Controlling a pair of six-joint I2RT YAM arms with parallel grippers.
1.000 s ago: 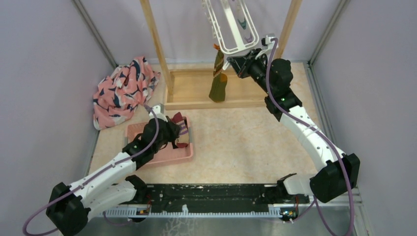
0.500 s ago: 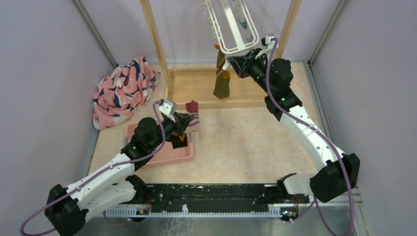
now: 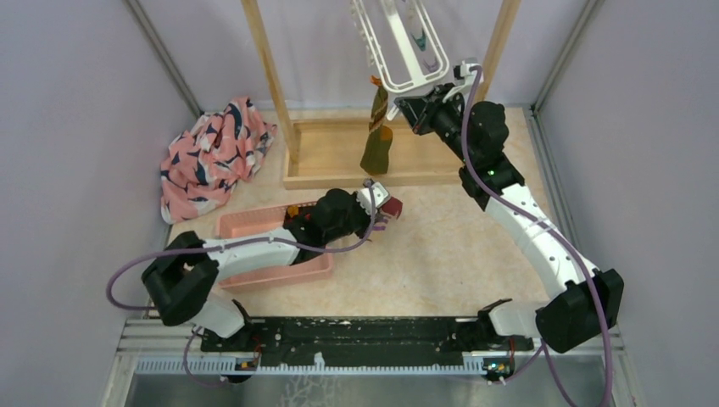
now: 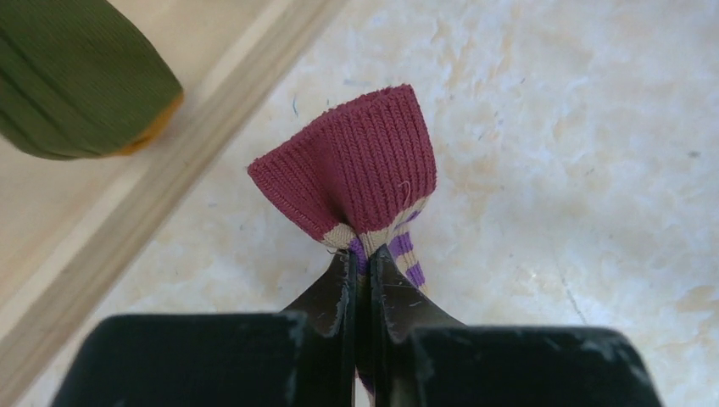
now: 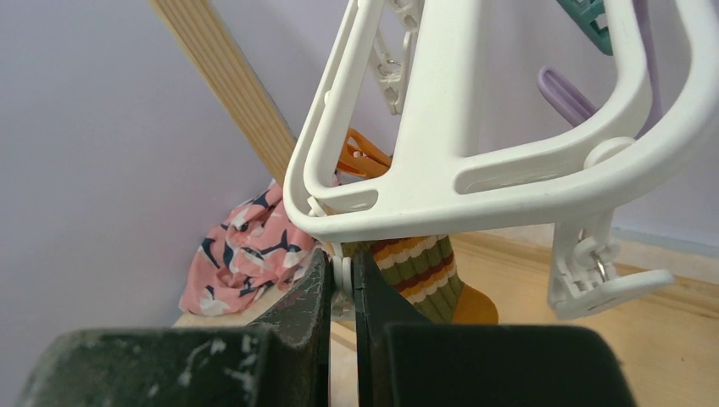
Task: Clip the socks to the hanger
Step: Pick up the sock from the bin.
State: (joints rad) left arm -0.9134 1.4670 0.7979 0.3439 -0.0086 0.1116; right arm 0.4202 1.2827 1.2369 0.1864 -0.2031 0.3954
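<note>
The pale marbled surface (image 3: 441,246) is carrying everything. The tall wooden rack (image 3: 267,80) is standing at the back, its flat base lying between its two posts. A pink patterned cloth (image 3: 212,157) is lying crumpled at the back left, beside the rack's left post.

The white hanger (image 3: 398,51) is hanging tilted inside the rack. The right end effector (image 5: 341,263) is pinching a white clip hanging under the frame, with its fingers closed hard on the white plastic.

A pink tray (image 3: 254,222) is sitting on the surface in front of the cloth, with the left arm reaching across it.

An olive-green striped sock (image 3: 376,144) is hanging below the hanger's near corner, under an orange clip (image 5: 360,157), with its toe dangling over the rack's base.

The left end effector (image 4: 359,254) is hovering just right of the tray, near the front of the rack's base. Its fingers are pressing together on a beige sock (image 4: 356,174) with purple stripes, whose dark red cuff is fanning out beyond the fingertips.

A purple clip (image 5: 564,89) and a teal clip (image 5: 589,10) are hanging further back on the hanger.
</note>
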